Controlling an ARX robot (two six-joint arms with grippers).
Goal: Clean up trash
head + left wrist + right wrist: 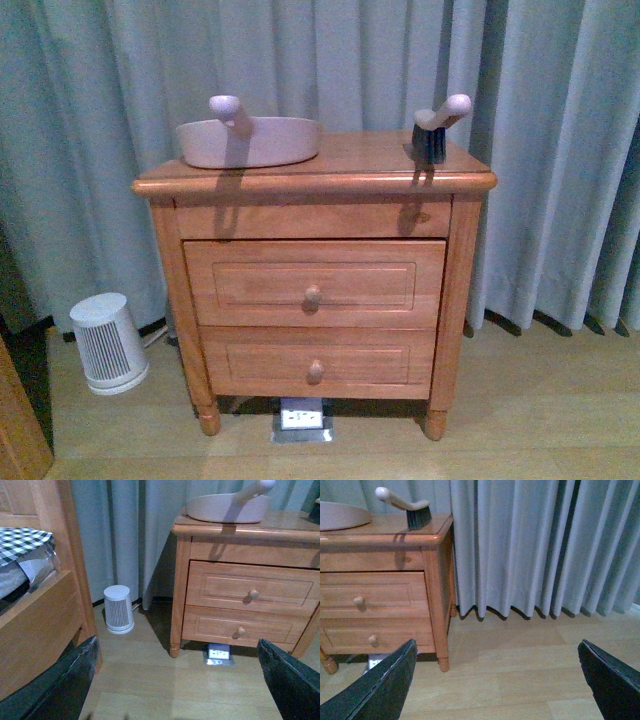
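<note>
I think I am only at the start. My left claw (177, 690) and right claw (495, 685) are wide apart, holding nothing. I see no trash anywhere, just a dustpan (250, 142) and brush (432, 125) on the worktop (370, 155). Next I must look for it

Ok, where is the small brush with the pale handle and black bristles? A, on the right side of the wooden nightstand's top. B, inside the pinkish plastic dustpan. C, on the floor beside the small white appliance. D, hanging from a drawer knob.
A: the pale-handled black-bristled brush stands on its bristles on top of the wooden nightstand, at its right side, apart from the pinkish plastic dustpan.
</note>
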